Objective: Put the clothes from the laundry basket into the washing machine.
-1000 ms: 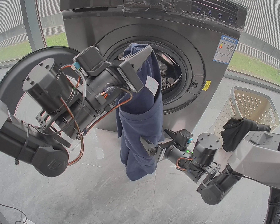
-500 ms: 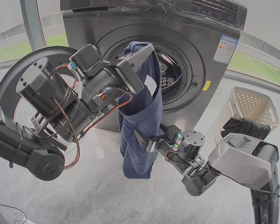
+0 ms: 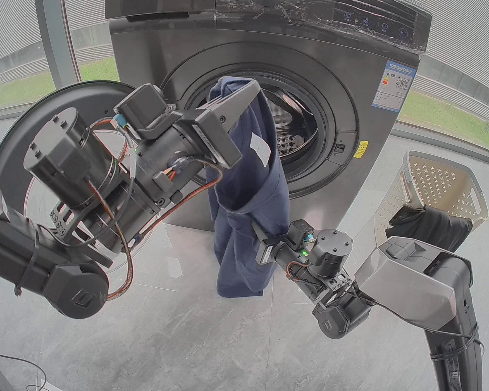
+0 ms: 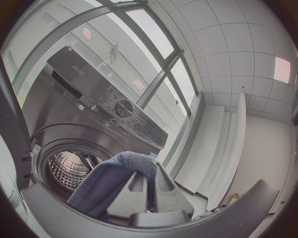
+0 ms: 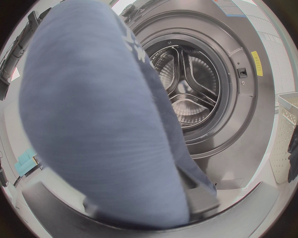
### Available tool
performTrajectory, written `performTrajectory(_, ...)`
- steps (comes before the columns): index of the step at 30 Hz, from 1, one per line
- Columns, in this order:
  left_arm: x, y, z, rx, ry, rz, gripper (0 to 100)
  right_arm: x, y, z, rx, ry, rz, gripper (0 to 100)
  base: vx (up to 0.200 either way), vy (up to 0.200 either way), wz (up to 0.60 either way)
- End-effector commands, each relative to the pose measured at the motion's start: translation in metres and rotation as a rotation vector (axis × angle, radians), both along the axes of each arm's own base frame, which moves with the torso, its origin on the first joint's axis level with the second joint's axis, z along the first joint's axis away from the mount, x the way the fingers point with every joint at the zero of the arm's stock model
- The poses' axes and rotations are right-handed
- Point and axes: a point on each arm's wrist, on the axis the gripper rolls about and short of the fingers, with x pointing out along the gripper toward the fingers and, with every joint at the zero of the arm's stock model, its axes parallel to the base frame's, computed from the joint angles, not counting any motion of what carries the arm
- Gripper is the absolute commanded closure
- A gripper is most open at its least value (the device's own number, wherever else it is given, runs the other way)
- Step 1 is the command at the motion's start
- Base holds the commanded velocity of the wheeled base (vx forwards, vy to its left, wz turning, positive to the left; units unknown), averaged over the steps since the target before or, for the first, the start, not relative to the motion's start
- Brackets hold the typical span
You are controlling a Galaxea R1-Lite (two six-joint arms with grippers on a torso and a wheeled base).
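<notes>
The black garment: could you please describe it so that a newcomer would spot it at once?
Start at the grey washing machine; to its right stands a cream perforated laundry basket. The black garment is draped over its rim, unlike the blue garment hanging before the machine's open drum.

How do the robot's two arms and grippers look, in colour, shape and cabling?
The left arm is dark grey with round black joint housings; the right arm shows a light grey angular shell. The left gripper and right gripper are dark grey. Orange-brown braided cables loop at both wrists, with teal plugs.
</notes>
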Motion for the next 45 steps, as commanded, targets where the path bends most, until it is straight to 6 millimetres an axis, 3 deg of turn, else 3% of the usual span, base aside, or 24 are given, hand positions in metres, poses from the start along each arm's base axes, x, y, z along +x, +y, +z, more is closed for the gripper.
performTrajectory(1,0.008,0.016,-0.02,0.045,0.059,0.066,100,0.005,-0.017,0.017,0.019,-0.031,-0.037,100,0.0,0.0,0.0)
performTrajectory(4,0.013,0.029,-0.036,0.097,0.096,0.116,100,0.006,-0.031,0.034,0.03,-0.053,-0.063,100,0.0,0.0,0.0)
performTrajectory(5,0.018,0.041,-0.05,0.142,0.128,0.16,100,0.004,-0.042,0.051,0.042,-0.076,-0.08,100,0.0,0.0,0.0)
performTrajectory(12,0.034,0.057,-0.1,0.249,0.236,0.236,100,-0.01,-0.056,0.086,0.066,-0.12,-0.089,100,0.0,0.0,0.0)
performTrajectory(19,0.04,0.055,-0.135,0.331,0.326,0.218,100,-0.019,-0.053,0.101,0.086,-0.148,-0.078,100,0.0,0.0,0.0)
performTrajectory(25,0.045,0.05,-0.162,0.389,0.386,0.194,100,-0.033,-0.037,0.116,0.113,-0.178,-0.032,100,0.0,0.0,0.0)
performTrajectory(31,0.046,0.049,-0.168,0.412,0.39,0.193,100,-0.036,-0.031,0.117,0.117,-0.178,-0.024,100,0.0,0.0,0.0)
performTrajectory(32,0.046,0.049,-0.168,0.412,0.388,0.191,0,-0.036,-0.031,0.118,0.117,-0.179,-0.024,100,0.0,0.0,0.0)
performTrajectory(36,0.041,0.049,-0.174,0.429,0.41,0.173,0,-0.032,-0.033,0.12,0.119,-0.183,-0.033,100,0.0,0.0,0.0)
performTrajectory(45,0.007,0.051,-0.199,0.535,0.515,0.057,0,-0.022,-0.03,0.133,0.144,-0.222,-0.042,100,0.0,0.0,0.0)
